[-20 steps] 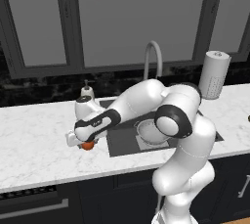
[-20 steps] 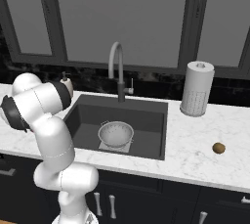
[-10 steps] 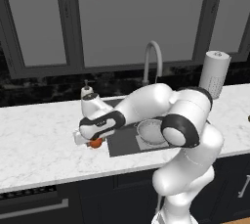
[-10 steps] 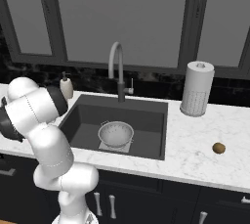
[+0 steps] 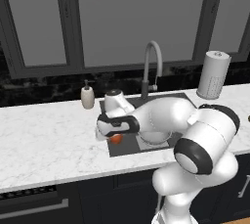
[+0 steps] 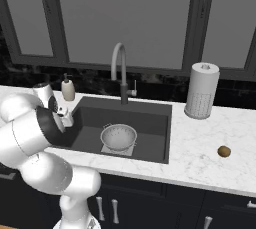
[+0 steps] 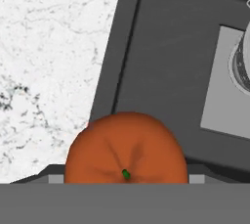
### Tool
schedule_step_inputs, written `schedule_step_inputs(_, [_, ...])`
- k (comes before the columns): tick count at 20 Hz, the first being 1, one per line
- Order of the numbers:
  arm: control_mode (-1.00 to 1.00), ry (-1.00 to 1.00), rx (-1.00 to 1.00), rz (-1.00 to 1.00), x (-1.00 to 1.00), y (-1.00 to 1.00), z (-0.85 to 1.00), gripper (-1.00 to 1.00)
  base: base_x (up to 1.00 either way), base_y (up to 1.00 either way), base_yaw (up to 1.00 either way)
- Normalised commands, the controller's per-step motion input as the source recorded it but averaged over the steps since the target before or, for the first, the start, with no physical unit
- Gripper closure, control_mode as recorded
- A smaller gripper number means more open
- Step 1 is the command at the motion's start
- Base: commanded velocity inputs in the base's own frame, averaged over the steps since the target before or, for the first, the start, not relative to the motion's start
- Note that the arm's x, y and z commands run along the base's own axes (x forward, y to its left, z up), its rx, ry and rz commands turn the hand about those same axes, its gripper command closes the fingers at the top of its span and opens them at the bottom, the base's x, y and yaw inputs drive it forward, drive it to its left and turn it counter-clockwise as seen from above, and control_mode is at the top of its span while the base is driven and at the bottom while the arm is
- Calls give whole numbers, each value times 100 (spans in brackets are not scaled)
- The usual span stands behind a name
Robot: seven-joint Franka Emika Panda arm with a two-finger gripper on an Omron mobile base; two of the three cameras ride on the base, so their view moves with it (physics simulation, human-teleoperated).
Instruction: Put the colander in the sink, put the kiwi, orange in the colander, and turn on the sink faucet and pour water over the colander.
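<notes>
White marble desk (image 5: 44, 135) runs across the lower half of the left base frame, and the dark sink (image 6: 150, 123) is sunk into it at centre of the right base frame. The sink faucet (image 6: 119, 73) arches up behind the basin, its spout curving over the back edge. A tall white paper towel roll (image 6: 201, 91) stands on the desk right of the sink in that frame. Down on the basin floor sits the colander (image 6: 118, 137), upright on the lighter grey plate (image 7: 222, 91), nothing visible inside it. Left of the faucet, the small beige soap dispenser (image 5: 87, 96) stands near the back wall. Now the gripper (image 5: 113, 135), at centre-left of the left base frame, hangs right over the sink's left rim, and it's clamped on the orange (image 5: 115, 139), which peeks out red-orange beneath the hand. In the hand frame the orange (image 7: 126, 152) fills the bottom centre, green stem dot facing the camera, straddling the line where marble meets basin. Far off at the right of the right base frame, the kiwi (image 6: 224, 151) lies alone on the desk, well apart from the sink.
</notes>
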Motion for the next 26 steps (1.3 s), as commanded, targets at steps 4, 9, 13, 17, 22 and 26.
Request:
schedule_step_inputs(4, [-100,0,0,0,0,-79,8,100,0,0,0])
schedule_step_inputs(9, [-100,0,0,-4,6,-73,0,100,0,0,0])
schedule_step_inputs(13, [-100,0,0,-4,21,-76,0,100,0,0,0])
schedule_step_inputs(17, [-100,0,0,-6,36,-73,0,100,0,0,0])
schedule_step_inputs(22, [-100,0,0,-7,46,-58,0,100,0,0,0])
schedule_step_inputs(26, [-100,0,0,-7,48,-42,-9,100,0,0,0])
